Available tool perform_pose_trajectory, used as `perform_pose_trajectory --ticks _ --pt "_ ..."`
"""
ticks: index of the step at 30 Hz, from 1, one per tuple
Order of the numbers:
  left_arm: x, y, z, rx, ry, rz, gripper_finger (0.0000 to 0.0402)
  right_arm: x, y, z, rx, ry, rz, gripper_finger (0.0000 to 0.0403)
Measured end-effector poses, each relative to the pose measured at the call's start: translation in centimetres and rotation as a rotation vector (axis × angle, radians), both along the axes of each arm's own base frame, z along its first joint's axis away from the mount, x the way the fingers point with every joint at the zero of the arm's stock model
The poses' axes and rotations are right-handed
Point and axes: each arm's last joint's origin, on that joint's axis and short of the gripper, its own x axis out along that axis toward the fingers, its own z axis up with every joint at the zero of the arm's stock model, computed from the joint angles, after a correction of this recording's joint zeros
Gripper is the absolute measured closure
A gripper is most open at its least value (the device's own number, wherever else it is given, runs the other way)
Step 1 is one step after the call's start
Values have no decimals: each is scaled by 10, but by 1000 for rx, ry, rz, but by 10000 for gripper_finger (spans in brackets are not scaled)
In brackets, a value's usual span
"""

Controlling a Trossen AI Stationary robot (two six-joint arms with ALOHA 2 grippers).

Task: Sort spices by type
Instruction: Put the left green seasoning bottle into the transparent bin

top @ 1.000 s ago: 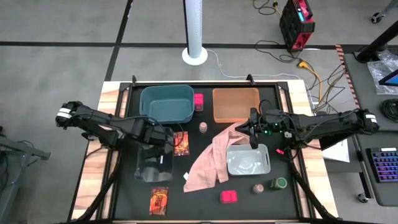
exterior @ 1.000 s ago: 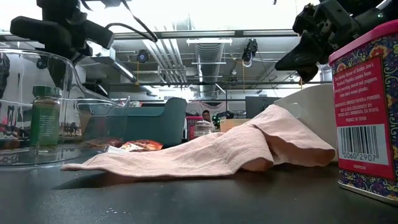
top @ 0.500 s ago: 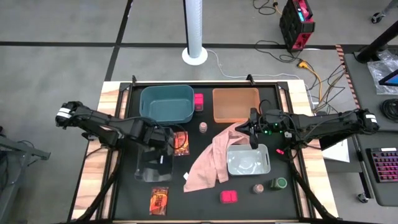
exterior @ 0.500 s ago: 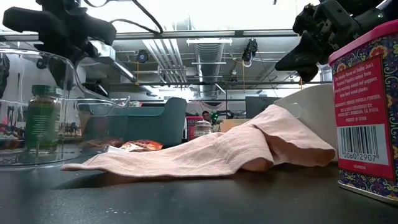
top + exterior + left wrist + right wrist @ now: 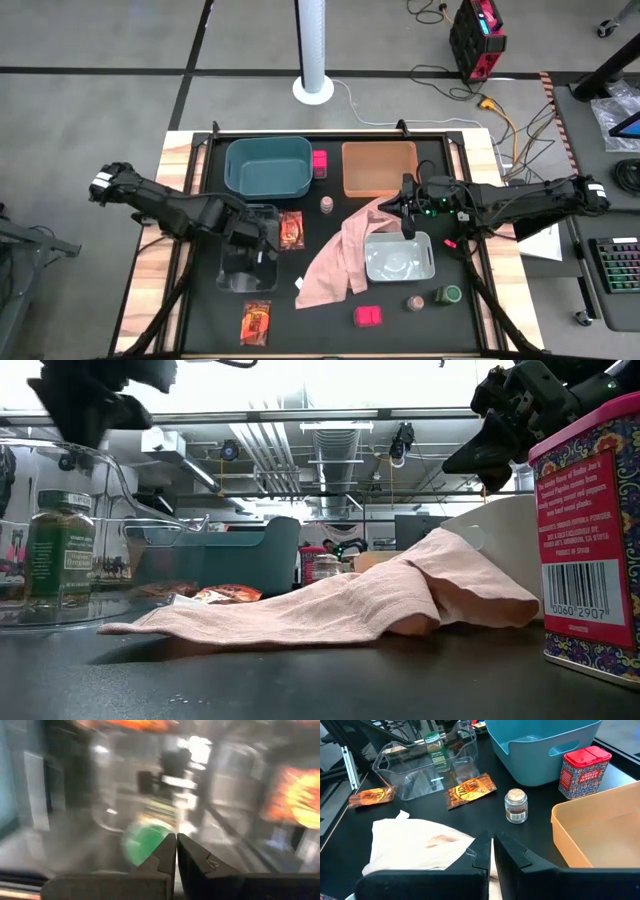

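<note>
A green-lidded jar (image 5: 60, 555) stands upright on the floor of the clear bin (image 5: 247, 265). My left gripper (image 5: 176, 851) is shut and empty, pointing down above the jar's lid (image 5: 142, 840), over the bin (image 5: 250, 235). My right gripper (image 5: 491, 851) is shut and empty, held above the pink cloth's far edge (image 5: 405, 222). On the mat stand two pink boxes (image 5: 319, 162) (image 5: 368, 316), two pinkish-topped jars (image 5: 327, 205) (image 5: 414, 302) and another green-lidded jar (image 5: 450, 295). Two packets (image 5: 290, 230) (image 5: 256, 322) lie flat there.
A teal bin (image 5: 268, 165) and an orange bin (image 5: 380, 168) stand along the far side. A grey bin (image 5: 398, 257) sits right of centre. The pink cloth (image 5: 335, 255) lies crumpled between the clear and grey bins, one end against the grey bin.
My left gripper, staying shut, has risen and gone toward the table's near edge over the clear bin, rolling a little. In the low view the jar in the bin now shows slightly nearer and farther left.
</note>
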Motion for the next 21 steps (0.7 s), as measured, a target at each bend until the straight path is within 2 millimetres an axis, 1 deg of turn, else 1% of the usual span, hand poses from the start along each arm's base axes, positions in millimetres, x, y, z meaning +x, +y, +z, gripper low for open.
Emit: perform_pose_trajectory --ticks 4,6,8,10,13,21 --pt "-10 -16 -9 -109 84 -12 402 0 0 -1 0 4 0 390" --pt "-16 -23 -15 -120 119 -18 402 0 0 -2 0 5 0 390" --pt "-20 -27 -21 -94 131 -21 402 -1 0 -2 0 7 0 390" --pt "-22 -26 -27 -30 127 -4 402 -1 0 -2 0 7 0 390" --pt "-22 -23 -30 55 95 5 402 -1 0 -2 -4 7 2 390" --pt "-22 -20 -31 140 65 -10 402 -1 0 -2 -2 7 1 390"
